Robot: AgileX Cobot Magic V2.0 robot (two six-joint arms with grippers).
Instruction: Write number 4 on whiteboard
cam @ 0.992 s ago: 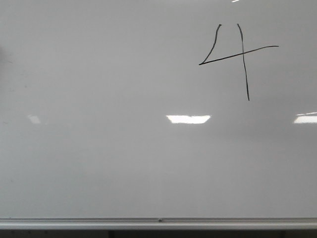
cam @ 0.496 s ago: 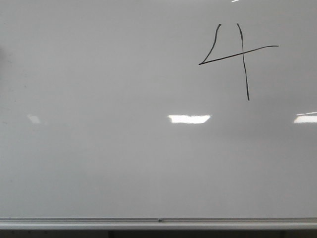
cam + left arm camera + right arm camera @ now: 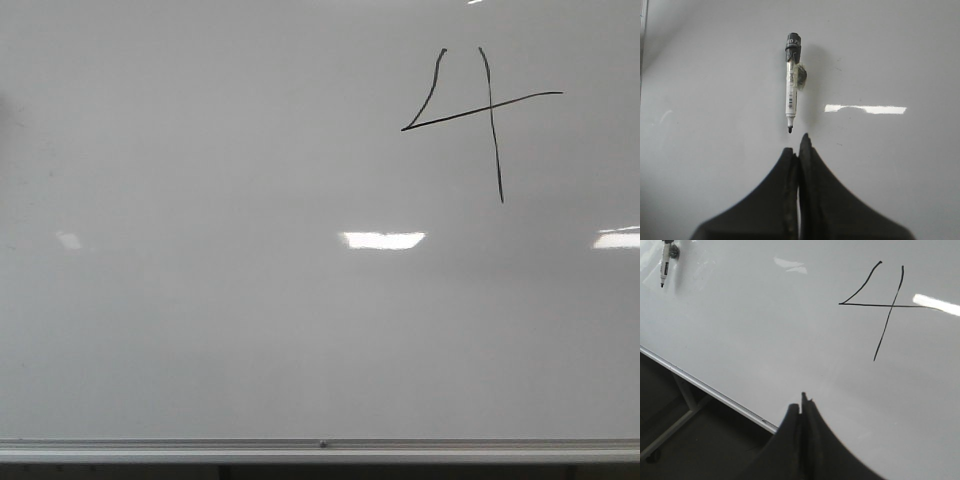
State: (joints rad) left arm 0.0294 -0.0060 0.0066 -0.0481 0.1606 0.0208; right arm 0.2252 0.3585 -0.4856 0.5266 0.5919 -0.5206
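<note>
The whiteboard fills the front view, glossy and pale grey. The number 4 is drawn in thin black lines at its upper right; the same 4 shows in the right wrist view. A marker with a black cap end lies on the board, tip just ahead of my left gripper, which is shut and holds nothing. My right gripper is also shut and empty, over the board near its frame edge. The marker shows far off in the right wrist view. Neither gripper appears in the front view.
The silver frame edge runs along the board's near side. In the right wrist view the frame runs diagonally, with the stand's legs and dark floor beyond it. Bright light reflections lie on the board.
</note>
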